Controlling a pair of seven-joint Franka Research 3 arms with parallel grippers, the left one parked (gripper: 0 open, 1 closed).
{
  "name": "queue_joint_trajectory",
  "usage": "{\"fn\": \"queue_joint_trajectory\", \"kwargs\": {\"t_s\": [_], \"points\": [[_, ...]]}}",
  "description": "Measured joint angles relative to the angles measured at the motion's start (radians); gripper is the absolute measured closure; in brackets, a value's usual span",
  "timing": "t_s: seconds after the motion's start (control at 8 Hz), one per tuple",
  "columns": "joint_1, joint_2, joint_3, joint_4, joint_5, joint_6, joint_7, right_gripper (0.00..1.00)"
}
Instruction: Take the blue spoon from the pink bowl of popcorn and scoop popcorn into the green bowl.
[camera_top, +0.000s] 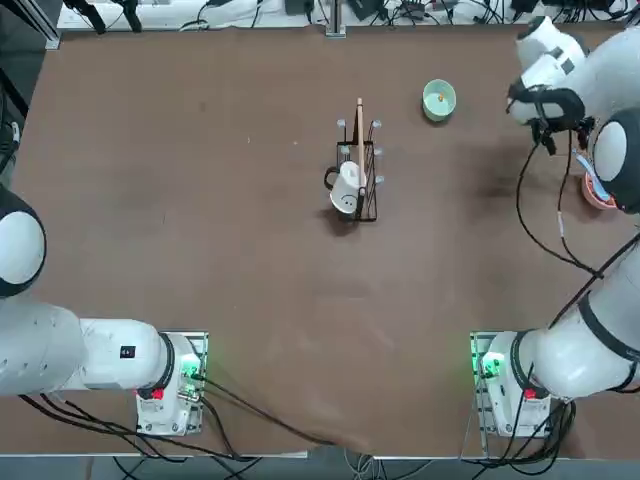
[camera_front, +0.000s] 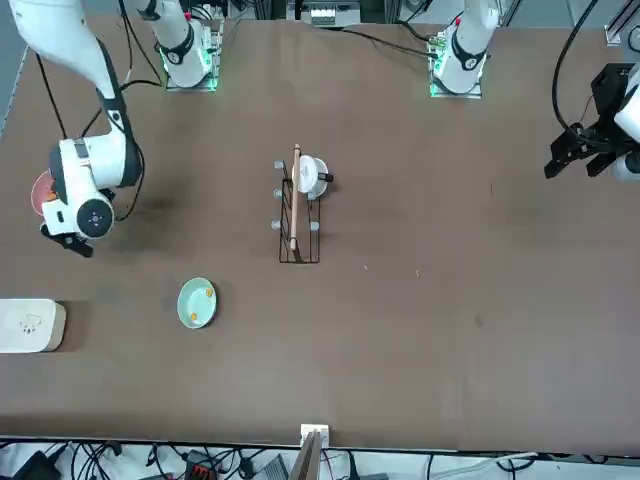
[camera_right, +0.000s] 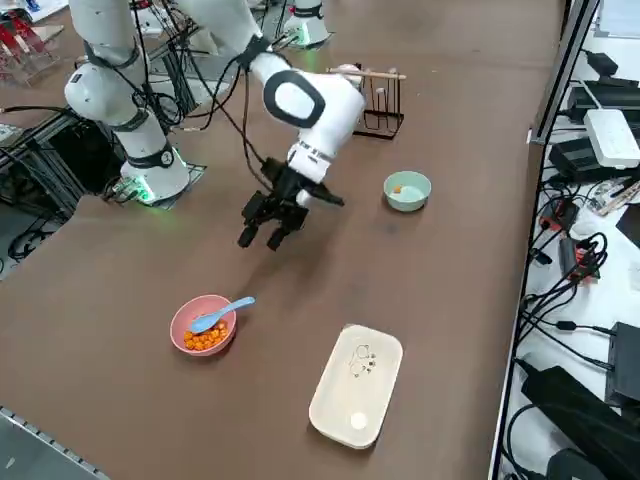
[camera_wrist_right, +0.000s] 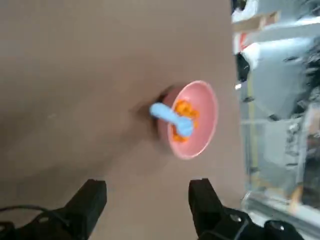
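The pink bowl (camera_right: 181, 324) stands on the brown table near its right edge and holds a small heap of orange popcorn (camera_right: 205, 340). The blue spoon (camera_right: 222, 315) lies in it, scoop on the popcorn and handle out over the rim. My right gripper (camera_right: 260, 238) hangs open and empty above the table, between the pink bowl and the green bowl (camera_right: 420, 197). A few orange bits (camera_right: 398, 188) lie in the green bowl. The wrist view shows the pink bowl (camera_wrist_right: 205, 117) and spoon (camera_wrist_right: 170, 116) beyond my open gripper (camera_wrist_right: 147, 190). From above, my arm partly covers the pink bowl (camera_top: 598, 195).
A white rounded-square box (camera_right: 357, 385) lies close to the pink bowl, near the table's edge. A black wire rack (camera_top: 368, 180) with a white mug (camera_top: 346, 190) and a wooden stick stands mid-table. Cables and devices lie beyond the table's far edge.
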Motion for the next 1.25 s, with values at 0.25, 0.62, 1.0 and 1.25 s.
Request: {"fn": "queue_joint_trajectory", "kwargs": {"t_s": [0.25, 0.62, 1.0, 1.25], "points": [[0.056, -0.042, 0.007, 0.137, 0.238, -0.134, -0.122, 0.00], [0.081, -0.069, 0.008, 0.371, 0.559, -0.357, -0.362, 0.00], [0.010, -0.131, 0.076, 0.560, 0.674, -0.438, -0.550, 0.00], [-0.116, -0.219, 0.241, 0.506, 0.605, -0.396, -0.655, 0.00]]}}
